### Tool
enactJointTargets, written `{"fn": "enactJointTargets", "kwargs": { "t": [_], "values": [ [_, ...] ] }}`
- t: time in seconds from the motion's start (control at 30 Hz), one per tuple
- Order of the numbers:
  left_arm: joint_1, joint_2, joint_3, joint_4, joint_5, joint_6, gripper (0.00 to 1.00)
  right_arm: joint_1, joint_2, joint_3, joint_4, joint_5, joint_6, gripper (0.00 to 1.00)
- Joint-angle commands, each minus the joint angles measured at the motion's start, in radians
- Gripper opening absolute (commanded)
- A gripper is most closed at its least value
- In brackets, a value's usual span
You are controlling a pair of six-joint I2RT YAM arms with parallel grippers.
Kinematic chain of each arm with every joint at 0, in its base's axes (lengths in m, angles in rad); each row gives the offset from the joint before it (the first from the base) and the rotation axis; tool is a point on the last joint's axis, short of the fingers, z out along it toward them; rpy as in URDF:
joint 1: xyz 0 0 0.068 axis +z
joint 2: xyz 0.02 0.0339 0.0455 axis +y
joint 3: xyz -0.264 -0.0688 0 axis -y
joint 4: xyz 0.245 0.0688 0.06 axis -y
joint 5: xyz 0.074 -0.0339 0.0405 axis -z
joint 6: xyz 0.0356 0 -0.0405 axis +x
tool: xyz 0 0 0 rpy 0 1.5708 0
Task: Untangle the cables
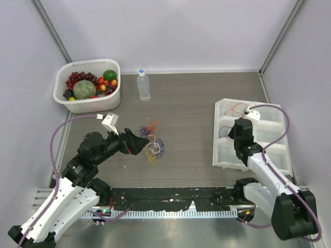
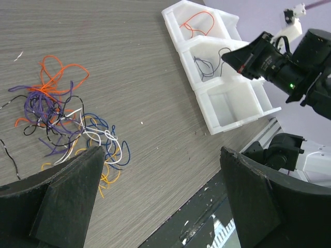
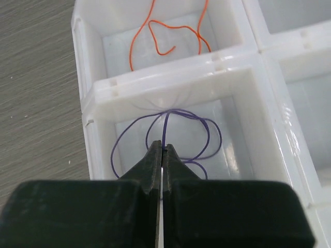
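A tangle of thin cables [image 1: 151, 142] in orange, purple, black, white, blue and yellow lies on the table's middle; it also shows in the left wrist view [image 2: 62, 121]. My left gripper [image 2: 160, 201] is open and empty, just left of and above the tangle [image 1: 135, 142]. My right gripper [image 3: 163, 150] is shut on a purple cable [image 3: 178, 132] over the second compartment of the white bin [image 3: 170, 77]. An orange cable [image 3: 165, 36] lies in the far compartment. In the top view the right gripper [image 1: 234, 135] hangs over the bin's left column.
The white compartment bin [image 1: 274, 150] stands at the right. A white basket of fruit [image 1: 89, 85] is at the back left and a clear water bottle [image 1: 143, 85] beside it. A black strip [image 1: 170, 196] runs along the near table edge.
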Motion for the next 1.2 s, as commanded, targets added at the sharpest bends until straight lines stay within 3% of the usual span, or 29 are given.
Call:
{"fn": "enactJointTargets", "kwargs": {
  "t": [0.0,0.17,0.23,0.33,0.37,0.4,0.47,0.63,0.7,0.73,0.8,0.93,1.03,1.1,1.17],
  "values": [
    [0.006,0.009,0.0,0.029,-0.001,0.005,0.98,-0.003,-0.134,-0.073,0.065,0.114,0.171,0.01],
    [0.006,0.055,0.004,0.034,0.005,0.003,0.98,-0.009,-0.082,0.008,-0.079,0.156,0.168,0.01],
    [0.006,0.068,0.003,0.031,-0.001,0.003,0.99,-0.011,-0.022,0.068,-0.167,0.176,0.181,0.07],
    [0.007,0.078,0.007,0.026,-0.013,0.0,1.0,-0.011,0.002,0.157,-0.297,0.173,0.19,0.28],
    [0.008,0.075,0.004,0.027,-0.027,-0.003,1.0,-0.011,-0.004,0.172,-0.308,0.18,0.185,0.34],
    [0.006,0.07,-0.003,0.029,-0.041,-0.01,1.0,-0.011,-0.014,0.174,-0.32,0.186,0.184,0.47],
    [0.006,0.065,-0.02,0.04,-0.096,-0.036,1.0,-0.011,-0.042,0.177,-0.327,0.197,0.176,0.58],
    [0.006,0.058,-0.039,0.031,-0.242,-0.093,1.0,-0.011,-0.048,0.248,-0.331,0.115,0.162,0.65],
    [0.007,0.061,-0.058,0.043,-0.285,-0.107,1.0,-0.011,-0.038,0.243,-0.267,-0.035,0.182,0.66],
    [0.006,0.065,-0.066,0.055,-0.297,-0.107,1.0,-0.008,-0.035,0.237,-0.238,-0.188,0.205,0.67],
    [0.006,0.085,-0.066,0.061,-0.335,-0.09,1.0,0.049,-0.005,0.217,-0.132,-0.319,0.263,0.66],
    [0.008,0.186,0.009,-0.02,-0.446,0.015,1.0,0.331,0.126,0.251,0.003,-0.227,0.231,0.66],
    [0.02,0.286,0.137,-0.17,-0.539,0.051,1.0,0.447,0.26,0.31,0.107,-0.318,0.245,0.65],
    [0.04,0.319,0.167,-0.219,-0.52,0.034,1.0,0.475,0.366,0.34,0.182,-0.425,0.295,0.65],
    [0.069,0.299,0.135,-0.165,-0.389,0.011,1.0,0.485,0.445,0.338,0.337,-0.497,0.361,0.61]
  ]
}}
